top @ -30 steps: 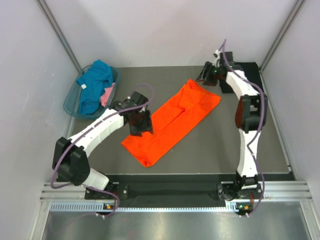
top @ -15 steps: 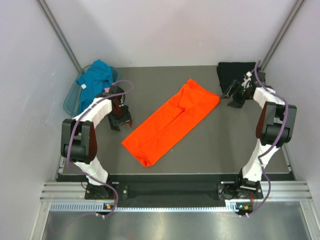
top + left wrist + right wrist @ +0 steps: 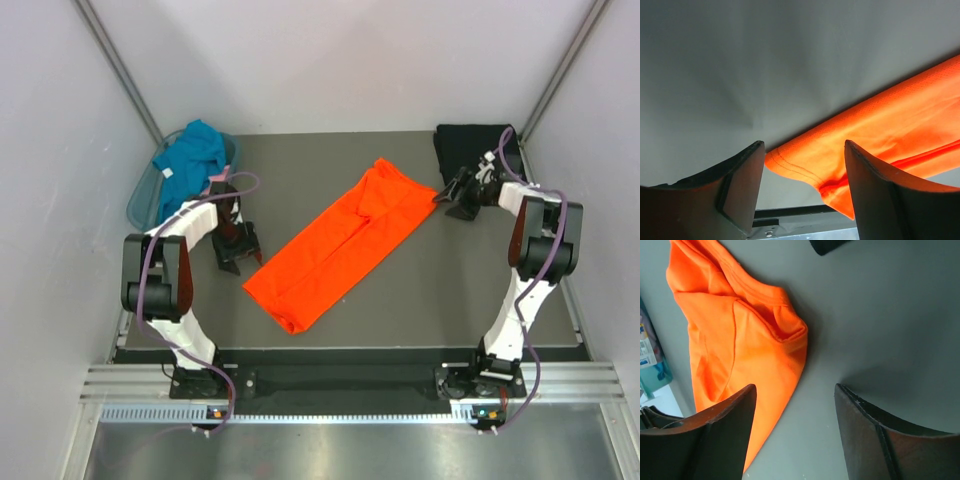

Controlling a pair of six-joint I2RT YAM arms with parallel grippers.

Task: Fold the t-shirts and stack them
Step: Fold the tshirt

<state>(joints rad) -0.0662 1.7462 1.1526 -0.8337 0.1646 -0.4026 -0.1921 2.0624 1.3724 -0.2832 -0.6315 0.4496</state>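
Observation:
The orange t-shirt (image 3: 340, 245) lies on the table as a long folded strip, running diagonally from near left to far right. My left gripper (image 3: 238, 250) stands open just left of its near-left end. In the left wrist view that hem corner (image 3: 805, 160) shows beyond the left gripper (image 3: 802, 150), and nothing is held. My right gripper (image 3: 455, 200) is open beside the strip's far-right corner. In the right wrist view the orange t-shirt (image 3: 730, 335) reaches in between the right gripper's fingers, with bare table beside it. A black t-shirt (image 3: 470, 145) lies at the back right.
A translucent blue-green basket (image 3: 143, 203) stands at the back left, holding a teal t-shirt (image 3: 190, 160) and a pink one (image 3: 215, 187). White walls close in both sides and the back. A corner of the black t-shirt (image 3: 827, 245) shows at the top of the right wrist view.
The left arm has swung off the orange shirt to its left side. The right arm moved from the back to the shirt's far-right corner. Both grippers stand open.

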